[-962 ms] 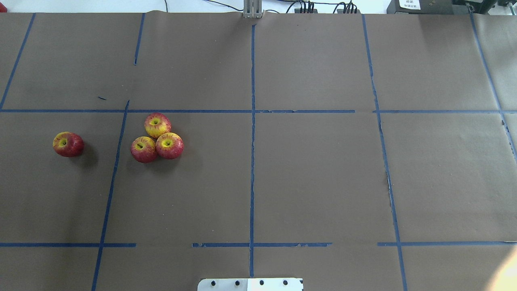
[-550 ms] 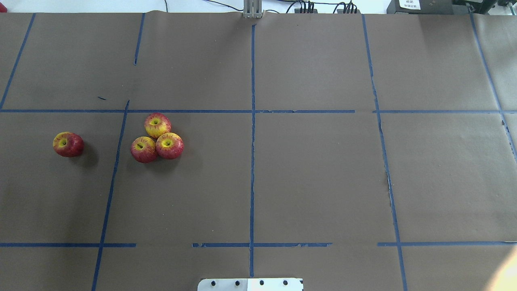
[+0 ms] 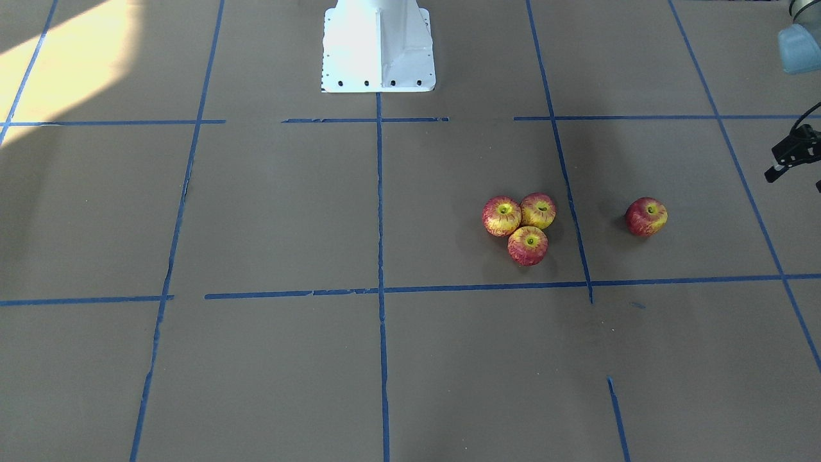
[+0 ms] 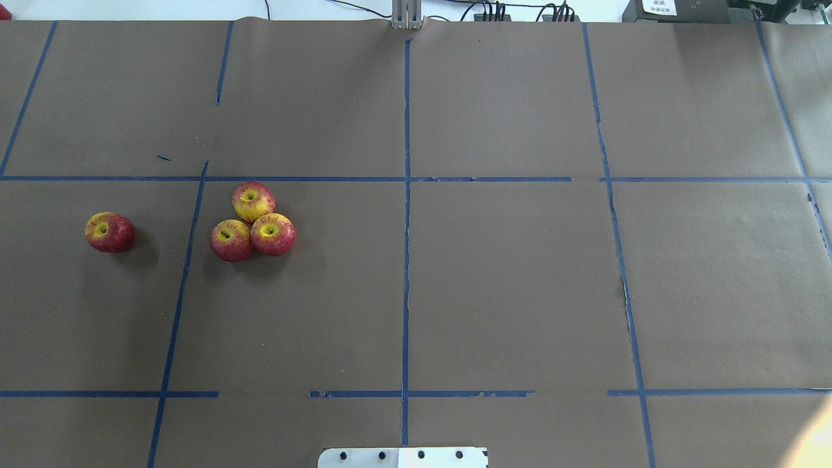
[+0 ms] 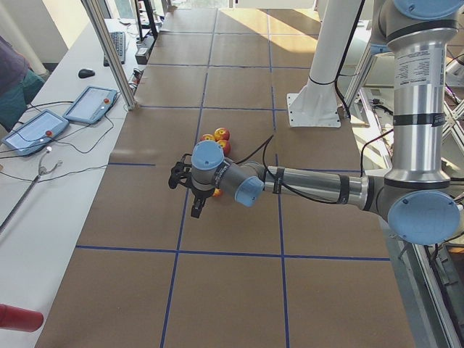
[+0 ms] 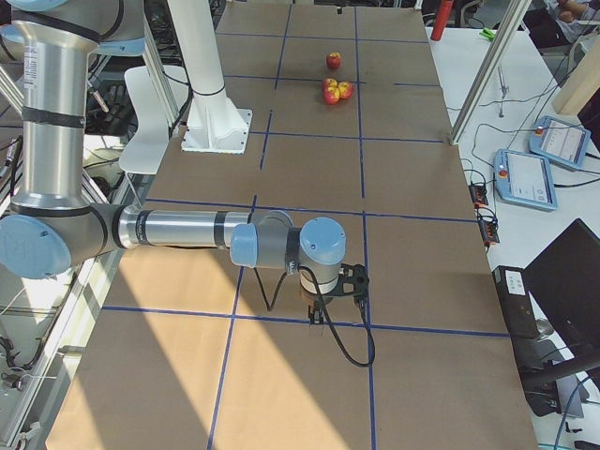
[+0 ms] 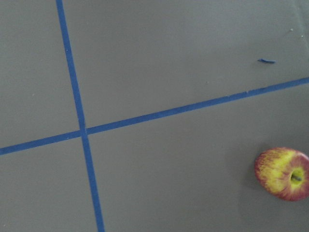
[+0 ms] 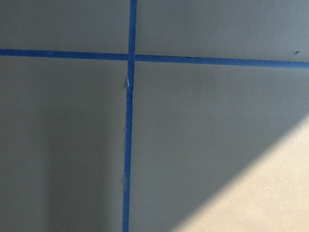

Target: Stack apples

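Observation:
Three apples touch in a cluster on the brown table: one at the back, one at the front left, one at the front right; the cluster also shows in the front-facing view. A redder fourth apple lies alone to their left and shows in the left wrist view. My left gripper hovers beside the lone apple, outside the overhead view; only a black part shows at the front-facing view's edge. My right gripper hangs far from the apples. Both grippers are open.
Blue tape lines divide the brown paper into squares. The white robot base stands at the near middle edge. An aluminium post stands at the far edge. Teach pendants and cables lie on the side bench.

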Controlling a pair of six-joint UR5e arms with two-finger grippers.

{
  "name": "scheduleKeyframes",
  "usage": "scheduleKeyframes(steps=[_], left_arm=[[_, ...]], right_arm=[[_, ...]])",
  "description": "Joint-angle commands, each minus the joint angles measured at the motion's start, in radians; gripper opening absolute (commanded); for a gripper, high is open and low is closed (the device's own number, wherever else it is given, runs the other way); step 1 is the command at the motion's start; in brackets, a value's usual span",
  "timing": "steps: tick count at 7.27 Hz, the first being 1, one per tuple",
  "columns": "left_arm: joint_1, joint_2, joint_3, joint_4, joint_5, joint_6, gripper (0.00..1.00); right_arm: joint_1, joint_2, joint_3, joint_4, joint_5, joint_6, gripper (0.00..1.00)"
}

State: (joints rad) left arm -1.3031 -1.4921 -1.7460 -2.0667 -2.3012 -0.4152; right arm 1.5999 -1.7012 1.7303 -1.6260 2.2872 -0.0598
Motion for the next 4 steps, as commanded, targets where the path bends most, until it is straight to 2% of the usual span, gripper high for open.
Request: scheduleKeyframes(steps=[1, 3, 4], left_arm=[[0.184, -0.003, -0.030, -0.146, 0.214, -0.317, 1.00], [0.333, -0.036, -0.029, -0.147, 0.319, -0.459, 1.00], [0.363, -0.036, -0.021, -0.148, 0.366, -0.470, 1.00]], right_arm=[[0.000, 0.000, 0.000, 0.000, 0.000, 0.000, 1.00], [0.000, 0.000, 0.000, 0.000, 0.000, 0.000, 1.00], [0.000, 0.000, 0.000, 0.000, 0.000, 0.000, 1.00]])
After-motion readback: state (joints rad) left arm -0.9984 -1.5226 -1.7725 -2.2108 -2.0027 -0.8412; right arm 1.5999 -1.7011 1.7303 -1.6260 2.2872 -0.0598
